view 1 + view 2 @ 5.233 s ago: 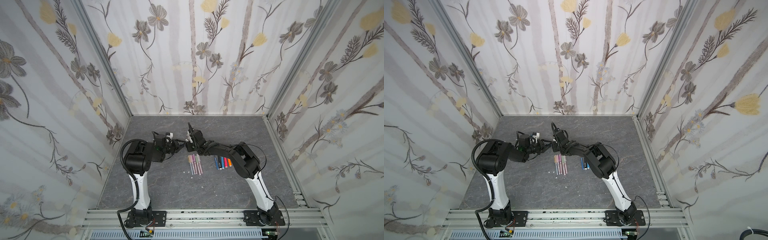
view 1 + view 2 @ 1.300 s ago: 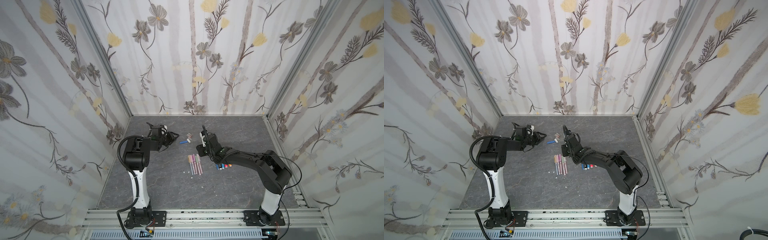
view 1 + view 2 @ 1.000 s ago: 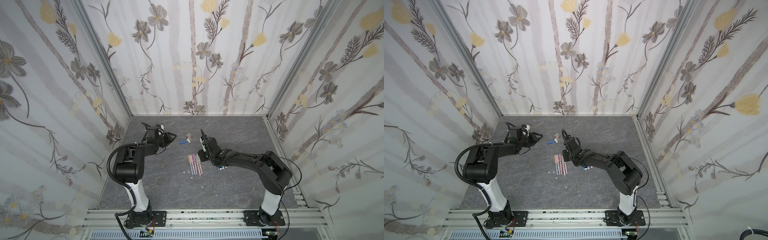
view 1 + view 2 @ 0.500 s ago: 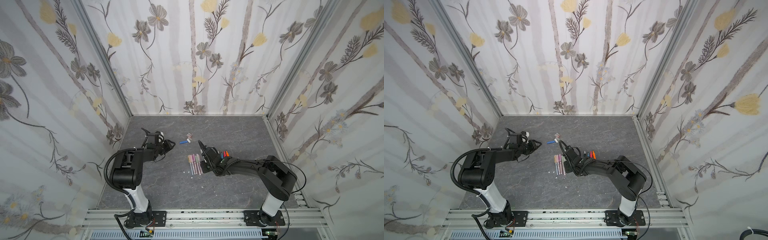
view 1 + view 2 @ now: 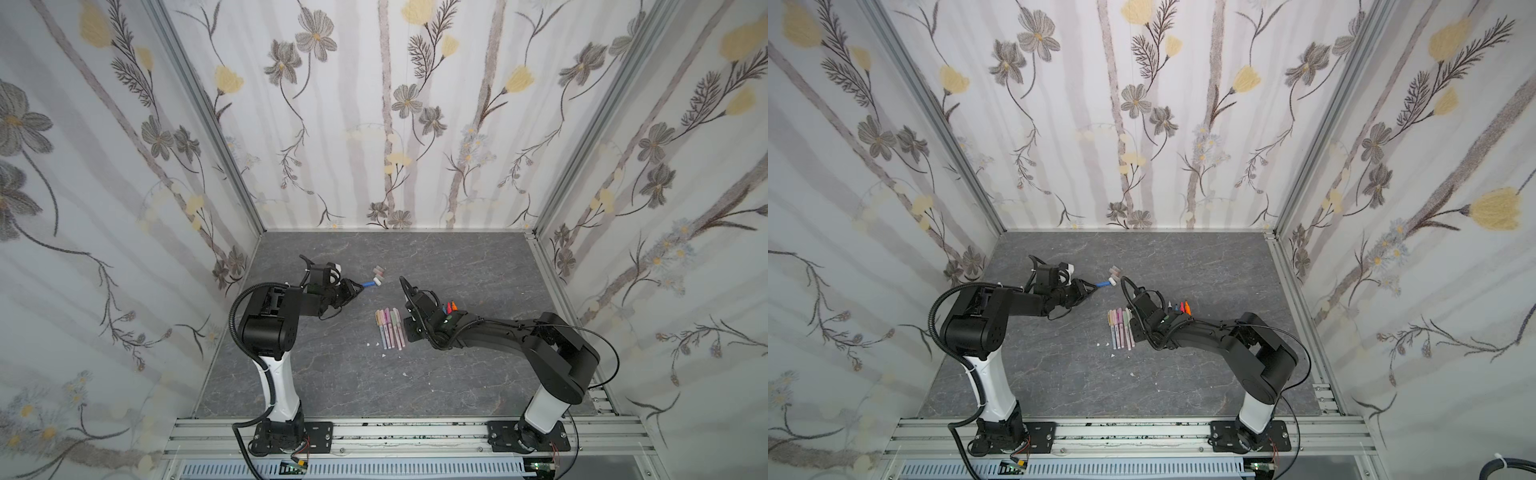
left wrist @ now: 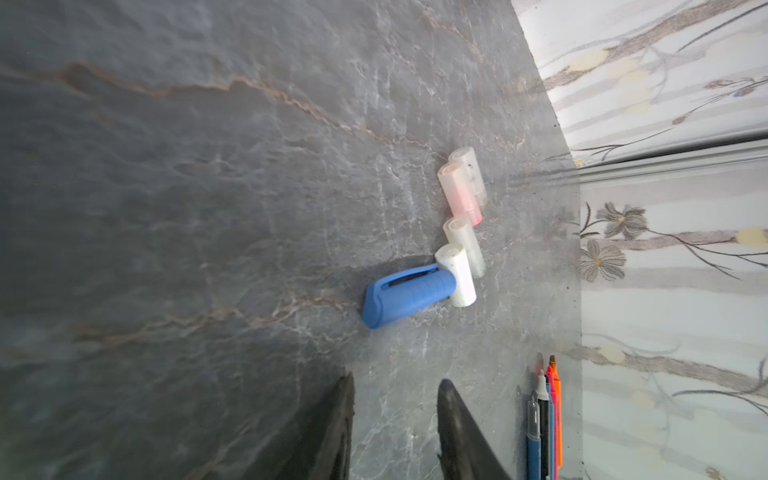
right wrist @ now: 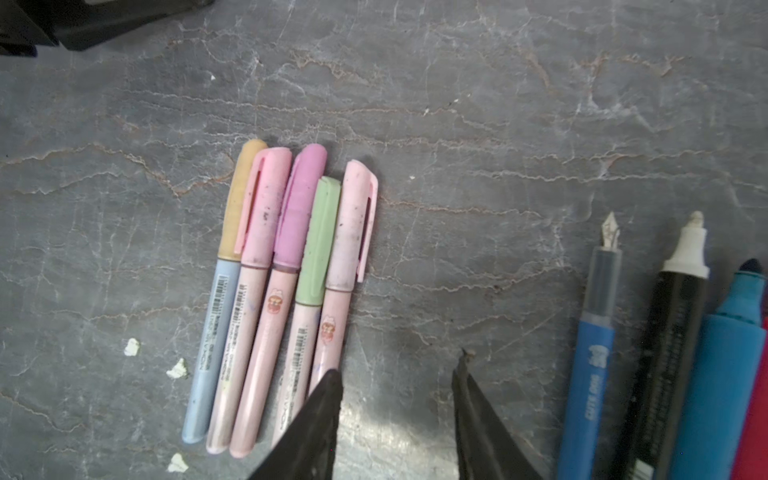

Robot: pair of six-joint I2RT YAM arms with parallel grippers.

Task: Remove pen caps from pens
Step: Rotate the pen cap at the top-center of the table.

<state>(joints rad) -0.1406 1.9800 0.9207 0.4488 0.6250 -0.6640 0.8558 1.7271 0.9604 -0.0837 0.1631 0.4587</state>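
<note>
On veined grey stone (image 7: 457, 83), slim pastel pens (image 7: 266, 291), left end effector (image 6: 395, 380) spread, right end effector (image 7: 397, 363) spread

My left gripper (image 5: 353, 287): just beside the blue cap (image 5: 368, 284), which touches a white cap (image 5: 377, 281) | my right gripper (image 5: 410, 332): beside the capped pastel pens (image 5: 390, 329) | uncapped pens (image 5: 450, 308): near it, on its other side

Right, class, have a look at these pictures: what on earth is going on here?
Two robot arms are taking caps off pens on a grey table. The left gripper is open and empty, just short of a blue cap lying against a cluster of clear and white caps. The right gripper, also open and empty, hovers by the barrel ends of five pastel pens with their caps on. Beside them lie uncapped pens.
</note>
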